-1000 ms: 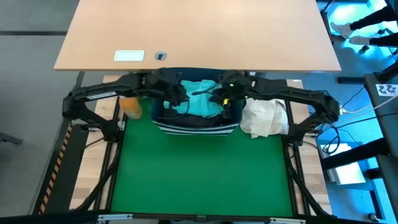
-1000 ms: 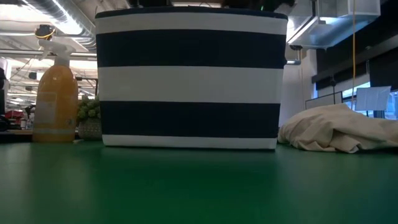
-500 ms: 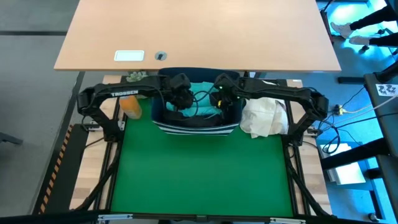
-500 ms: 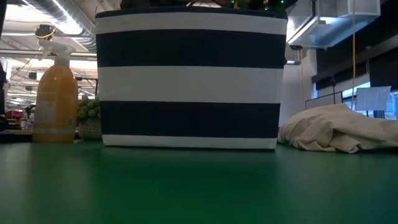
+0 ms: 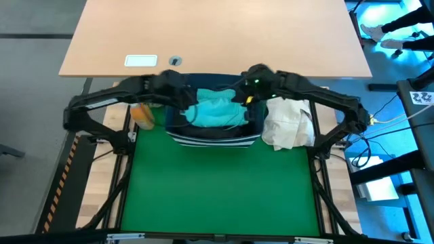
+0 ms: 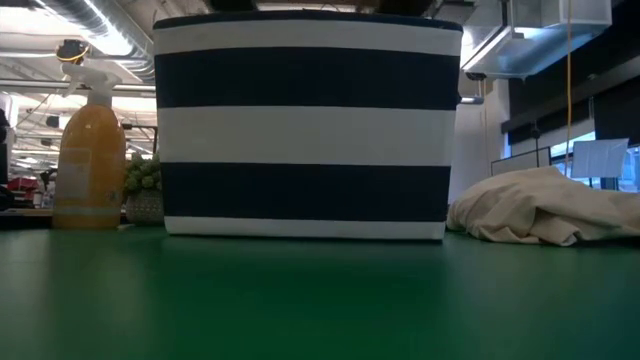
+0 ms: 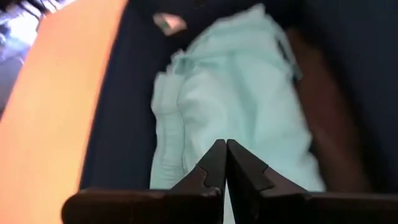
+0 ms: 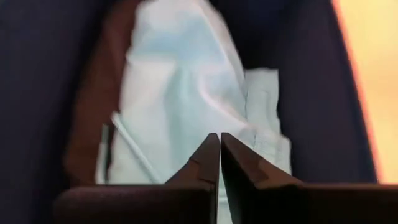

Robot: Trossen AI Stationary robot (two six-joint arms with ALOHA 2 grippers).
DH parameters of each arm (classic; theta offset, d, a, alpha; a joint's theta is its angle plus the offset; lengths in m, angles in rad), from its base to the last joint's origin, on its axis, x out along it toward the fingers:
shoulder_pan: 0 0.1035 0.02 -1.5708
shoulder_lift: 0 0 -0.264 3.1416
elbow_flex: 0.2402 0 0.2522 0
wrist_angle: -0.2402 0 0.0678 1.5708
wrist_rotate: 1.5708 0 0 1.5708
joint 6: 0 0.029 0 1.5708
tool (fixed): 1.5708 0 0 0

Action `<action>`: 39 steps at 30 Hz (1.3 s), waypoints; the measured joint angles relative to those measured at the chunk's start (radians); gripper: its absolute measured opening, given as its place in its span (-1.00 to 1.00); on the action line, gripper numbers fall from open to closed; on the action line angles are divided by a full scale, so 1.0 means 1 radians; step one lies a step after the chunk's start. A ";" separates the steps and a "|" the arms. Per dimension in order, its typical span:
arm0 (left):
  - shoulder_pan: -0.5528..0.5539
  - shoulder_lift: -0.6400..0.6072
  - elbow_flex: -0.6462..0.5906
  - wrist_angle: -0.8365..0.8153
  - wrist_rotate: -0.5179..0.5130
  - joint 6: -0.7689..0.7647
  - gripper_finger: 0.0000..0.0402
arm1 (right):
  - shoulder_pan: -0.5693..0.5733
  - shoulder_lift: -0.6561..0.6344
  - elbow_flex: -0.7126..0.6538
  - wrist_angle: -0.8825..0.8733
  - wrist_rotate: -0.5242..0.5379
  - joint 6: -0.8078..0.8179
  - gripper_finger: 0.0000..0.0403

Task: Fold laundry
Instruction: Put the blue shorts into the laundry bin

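The turquoise garment point(image 5: 215, 112) lies bunched below my two grippers in the navy bin with striped walls point(image 5: 213, 139) at the far edge of the green mat. My left gripper point(image 5: 190, 103) is at the garment's left end and my right gripper point(image 5: 243, 102) at its right end, both shut and empty above it. The wrist views look down past the shut fingers onto the turquoise garment point(image 7: 236, 93) point(image 8: 180, 81), with a dark brownish garment point(image 7: 323, 106) beneath it in the bin. The low view shows only the bin's outer wall point(image 6: 305, 130). My left gripper holds nothing between its two fingers, coming from above and pointing down. The cloth lies below the fingers, in the bin. My right gripper holds nothing between its two fingers, also from above and pointing down. The cloth lies inside the bin.
A cream-beige cloth bundle point(image 5: 288, 127) point(image 6: 545, 205) lies right of the bin. An orange spray bottle point(image 5: 142, 115) point(image 6: 90, 160) stands left of it. The green mat point(image 5: 217, 190) stretches toward the near edge. A wooden desk point(image 5: 217, 34) lies beyond the bin.
Both grippers dipped down into the bin half a second ago, then rose again. The turquoise garment has stayed in the bin and now shows wider between the two grippers than before.
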 joint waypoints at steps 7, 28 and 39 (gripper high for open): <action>-0.125 -0.135 0.000 -0.086 0.080 -0.044 -0.88 | 0.104 -0.076 0.050 -0.124 -0.086 0.023 -0.71; -0.430 0.039 0.001 -0.360 -0.173 -0.369 -0.12 | 0.374 -0.084 -0.152 -0.283 0.184 0.288 0.10; -0.399 0.153 0.000 -0.421 -0.259 -0.292 -0.64 | 0.326 -0.084 -0.219 -0.289 0.213 0.236 -0.78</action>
